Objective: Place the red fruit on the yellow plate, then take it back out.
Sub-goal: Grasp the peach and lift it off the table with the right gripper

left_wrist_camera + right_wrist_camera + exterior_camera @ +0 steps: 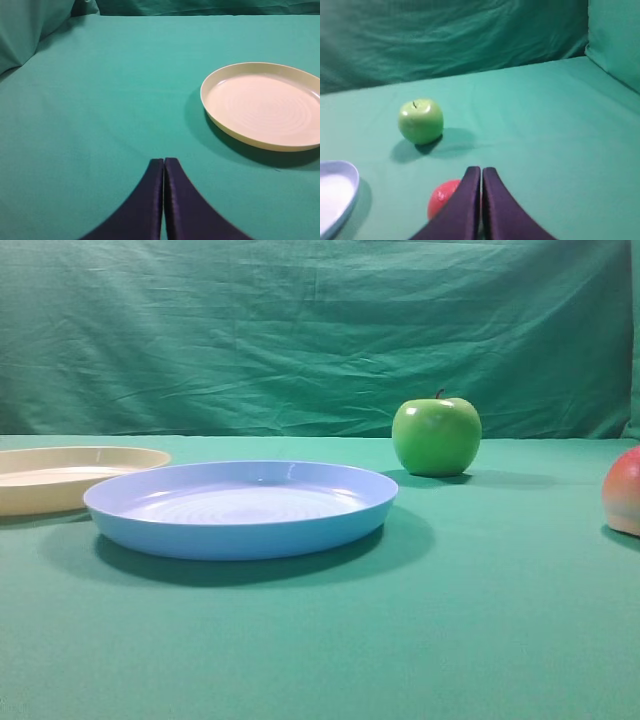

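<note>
Red fruit [441,197]: on worktop [500,620], right of blue plate [240,508]
Yellow plate [265,105]: left of blue plate
Left hand [163,167]: clenched, holding nothing
Right hand [481,176]: clenched, holding nothing

Green cloth-covered table [320,660] runs back to a wrinkled green fabric backdrop [300,330], evenly lit.

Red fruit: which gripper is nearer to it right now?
Right. The shut right gripper hangs just beside the red fruit; the shut left gripper is over by the yellow plate, fruit out of its view.
</note>
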Motion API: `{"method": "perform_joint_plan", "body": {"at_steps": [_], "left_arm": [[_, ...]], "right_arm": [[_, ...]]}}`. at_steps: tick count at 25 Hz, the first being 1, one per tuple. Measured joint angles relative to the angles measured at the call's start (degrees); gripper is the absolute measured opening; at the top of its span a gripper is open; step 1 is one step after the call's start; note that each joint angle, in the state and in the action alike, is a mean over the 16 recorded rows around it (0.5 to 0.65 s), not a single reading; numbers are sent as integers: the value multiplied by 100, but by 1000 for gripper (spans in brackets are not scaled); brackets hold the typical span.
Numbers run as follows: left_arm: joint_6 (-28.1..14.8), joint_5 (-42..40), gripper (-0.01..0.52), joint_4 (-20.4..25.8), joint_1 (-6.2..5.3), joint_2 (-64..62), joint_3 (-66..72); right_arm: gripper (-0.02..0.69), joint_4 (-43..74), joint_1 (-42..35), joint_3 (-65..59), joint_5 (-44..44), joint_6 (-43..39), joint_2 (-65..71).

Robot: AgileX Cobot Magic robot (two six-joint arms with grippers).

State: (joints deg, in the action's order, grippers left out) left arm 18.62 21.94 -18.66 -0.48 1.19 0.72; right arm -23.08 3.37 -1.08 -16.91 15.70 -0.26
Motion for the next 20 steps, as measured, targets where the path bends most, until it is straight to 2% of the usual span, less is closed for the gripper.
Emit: {"method": "perform_joint_plan", "body": {"at_steps": [8, 20], "left_arm": [[0, 0, 0, 0, 0, 0, 0], [0, 0, 0, 0, 0, 0, 0]], "right_arm": [[0, -772, 0, 667, -283, 135, 952], [0, -814, 0, 2857, -2313, 477, 4690]]}}
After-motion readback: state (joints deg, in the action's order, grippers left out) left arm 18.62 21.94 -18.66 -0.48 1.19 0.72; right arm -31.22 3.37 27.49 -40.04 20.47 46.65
